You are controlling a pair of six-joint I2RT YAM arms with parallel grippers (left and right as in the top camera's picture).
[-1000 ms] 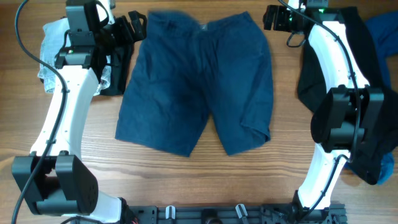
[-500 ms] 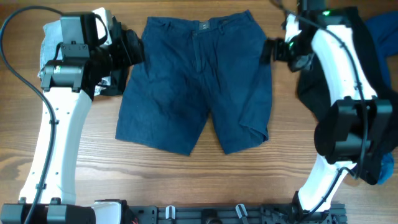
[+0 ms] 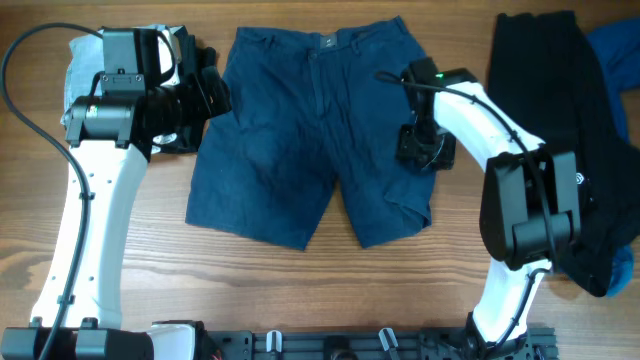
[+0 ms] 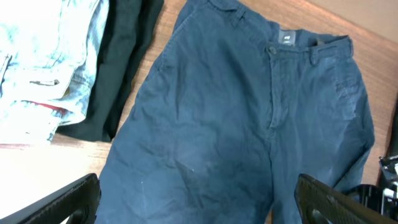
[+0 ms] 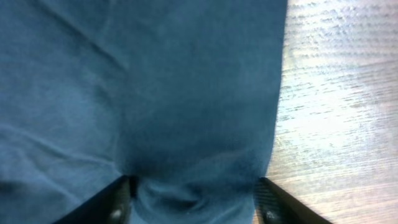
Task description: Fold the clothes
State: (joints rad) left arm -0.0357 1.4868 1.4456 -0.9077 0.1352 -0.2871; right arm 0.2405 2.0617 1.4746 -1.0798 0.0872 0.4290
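My right gripper (image 5: 193,186) has its fingers spread, tips down on the navy shorts (image 3: 300,130) near their leg edge. Cloth is puckered between the tips, and the wooden table (image 5: 336,93) lies just to their right. My left gripper (image 4: 198,183) hangs wide apart over the shorts' other side, with a black garment (image 4: 124,62) to its left
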